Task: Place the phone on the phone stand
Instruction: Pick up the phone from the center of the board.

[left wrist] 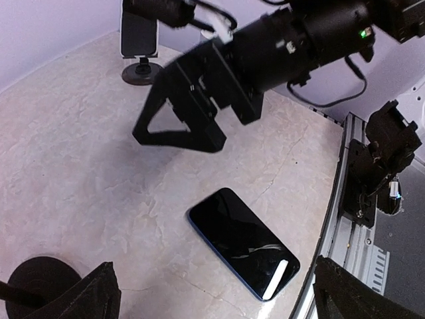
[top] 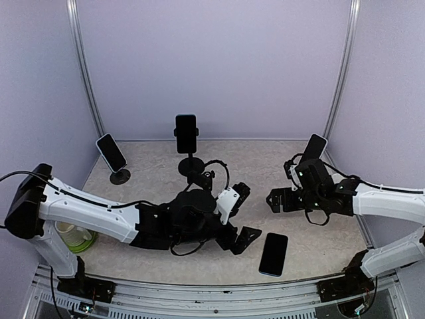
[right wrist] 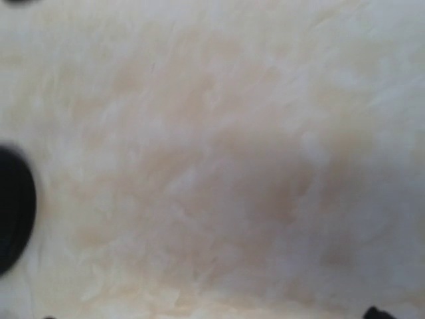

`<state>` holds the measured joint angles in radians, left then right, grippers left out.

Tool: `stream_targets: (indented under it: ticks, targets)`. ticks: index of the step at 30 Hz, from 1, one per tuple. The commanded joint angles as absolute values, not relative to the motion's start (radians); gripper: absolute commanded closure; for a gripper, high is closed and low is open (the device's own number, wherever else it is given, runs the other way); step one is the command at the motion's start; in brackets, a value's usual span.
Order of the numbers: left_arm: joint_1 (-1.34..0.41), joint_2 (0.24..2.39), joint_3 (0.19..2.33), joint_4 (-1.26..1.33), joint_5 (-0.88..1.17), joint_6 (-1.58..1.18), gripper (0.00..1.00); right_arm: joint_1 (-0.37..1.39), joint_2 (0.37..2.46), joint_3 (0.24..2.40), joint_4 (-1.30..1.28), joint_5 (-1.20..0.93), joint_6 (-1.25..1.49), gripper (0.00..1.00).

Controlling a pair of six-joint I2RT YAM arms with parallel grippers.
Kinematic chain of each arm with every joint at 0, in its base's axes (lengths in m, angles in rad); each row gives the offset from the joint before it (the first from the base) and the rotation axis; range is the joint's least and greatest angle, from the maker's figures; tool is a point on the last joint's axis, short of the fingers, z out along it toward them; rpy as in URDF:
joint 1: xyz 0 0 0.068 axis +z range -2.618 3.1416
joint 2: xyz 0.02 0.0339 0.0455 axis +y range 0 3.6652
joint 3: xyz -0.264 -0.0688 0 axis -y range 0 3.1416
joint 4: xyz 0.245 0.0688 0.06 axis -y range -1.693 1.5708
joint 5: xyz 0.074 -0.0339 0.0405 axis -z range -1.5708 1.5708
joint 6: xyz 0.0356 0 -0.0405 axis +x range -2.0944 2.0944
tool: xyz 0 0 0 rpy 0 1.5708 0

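A dark phone (top: 273,254) lies flat, screen up, on the table near the front edge. In the left wrist view the phone (left wrist: 242,242) sits a little ahead of my left gripper (left wrist: 216,282), between its wide-open fingers (left wrist: 73,299). From above, the left gripper (top: 246,215) is open just left of the phone and holds nothing. My right gripper (top: 273,199) hovers open and empty behind the phone; it also shows in the left wrist view (left wrist: 179,123). Three phone stands at the back each carry a phone: left (top: 111,151), middle (top: 186,133), right (top: 315,147).
A green-and-white cup (top: 74,236) stands by the left arm's base. The metal front rail (left wrist: 332,219) runs close beside the phone. The right wrist view is a blur of table with a dark round shape (right wrist: 10,219) at its left edge.
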<state>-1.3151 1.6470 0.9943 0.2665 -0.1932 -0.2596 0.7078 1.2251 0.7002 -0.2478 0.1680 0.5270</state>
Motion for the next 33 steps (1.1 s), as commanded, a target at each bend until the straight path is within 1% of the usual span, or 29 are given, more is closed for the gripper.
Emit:
stream_targets:
  ticks: [1,10,16,25,33]
  targets:
    - [-1.335,1.768,1.138,0.102,-0.206,-0.304,0.01,0.678,1.125,0.676,-0.265,0.227,0.575,0.00]
    - [-1.342,2.011,1.440,-0.075,-0.103,-0.321,0.01,0.615,1.082,0.679,-0.298,0.234,0.589,0.00]
    - [-1.344,2.160,1.625,-0.209,-0.085,-0.344,0.01,0.582,0.996,0.669,-0.307,0.261,0.599,0.00]
    - [-1.344,2.294,1.777,-0.334,-0.092,-0.364,0.01,0.551,0.951,0.653,-0.308,0.251,0.598,0.00]
    - [-1.338,2.310,1.791,-0.356,-0.105,-0.415,0.01,0.548,0.942,0.642,-0.282,0.232,0.583,0.00]
